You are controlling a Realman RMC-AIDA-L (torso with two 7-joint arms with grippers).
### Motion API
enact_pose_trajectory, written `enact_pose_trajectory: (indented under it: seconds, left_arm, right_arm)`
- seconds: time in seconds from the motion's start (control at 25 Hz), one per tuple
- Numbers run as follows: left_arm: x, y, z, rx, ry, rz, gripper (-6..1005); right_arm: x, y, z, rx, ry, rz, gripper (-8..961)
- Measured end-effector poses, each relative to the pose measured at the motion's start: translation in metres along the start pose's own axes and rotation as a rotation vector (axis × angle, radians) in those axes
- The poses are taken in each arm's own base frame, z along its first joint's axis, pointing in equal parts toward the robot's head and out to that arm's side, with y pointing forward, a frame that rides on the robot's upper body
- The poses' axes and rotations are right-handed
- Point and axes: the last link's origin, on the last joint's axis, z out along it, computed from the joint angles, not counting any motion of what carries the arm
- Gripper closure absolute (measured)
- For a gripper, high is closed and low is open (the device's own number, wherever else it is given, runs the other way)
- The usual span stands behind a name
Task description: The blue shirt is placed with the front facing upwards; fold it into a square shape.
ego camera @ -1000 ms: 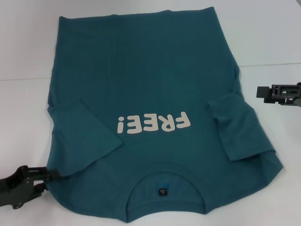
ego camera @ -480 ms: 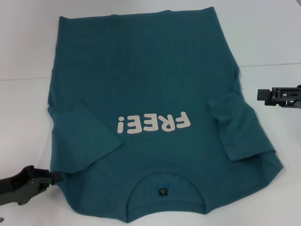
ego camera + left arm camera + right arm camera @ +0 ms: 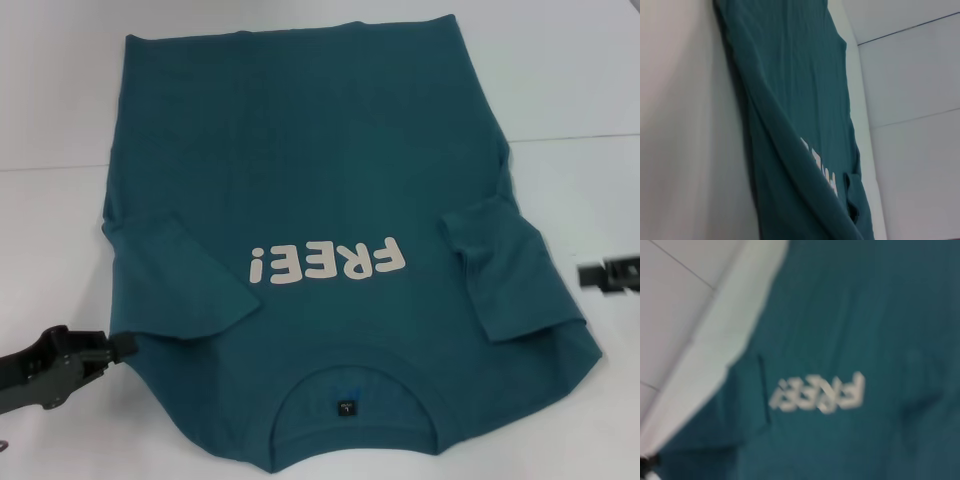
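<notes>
The blue shirt [image 3: 320, 180] lies flat on the white table [image 3: 50, 110], front up, with its collar [image 3: 345, 385] nearest me. The cream "FREE!" lettering [image 3: 328, 263] reads upside down. Both short sleeves are folded inward, one on the left [image 3: 175, 285] and one on the right [image 3: 505, 275]. My left gripper [image 3: 115, 345] is low at the near left, at the shirt's shoulder edge. My right gripper [image 3: 603, 272] shows at the right border, apart from the shirt. The shirt also shows in the left wrist view [image 3: 790, 100] and the right wrist view [image 3: 865, 315].
A thin seam line [image 3: 580, 137] crosses the white surface behind the shirt's middle. A small dark neck label [image 3: 345, 408] sits inside the collar. Bare table lies to the left and right of the shirt.
My left gripper has moved up and inward to the shirt's near left edge. My right gripper has moved nearer to me and outward, now mostly out of the head view.
</notes>
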Motion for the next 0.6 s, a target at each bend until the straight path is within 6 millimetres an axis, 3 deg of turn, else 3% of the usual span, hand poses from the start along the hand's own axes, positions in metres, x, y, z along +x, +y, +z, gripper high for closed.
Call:
enact_pose_trajectory:
  seconds: [0.28, 0.6]
  left_arm:
    - [0.001, -0.003, 0.003, 0.016, 0.017, -0.013, 976]
    - [0.002, -0.003, 0.005, 0.016, 0.020, -0.014, 977]
  right_arm:
    - [0.012, -0.024, -0.010, 0.153, 0.064, 0.119, 307]
    - [0.020, -0.032, 0.013, 0.168, 0.079, 0.177, 307]
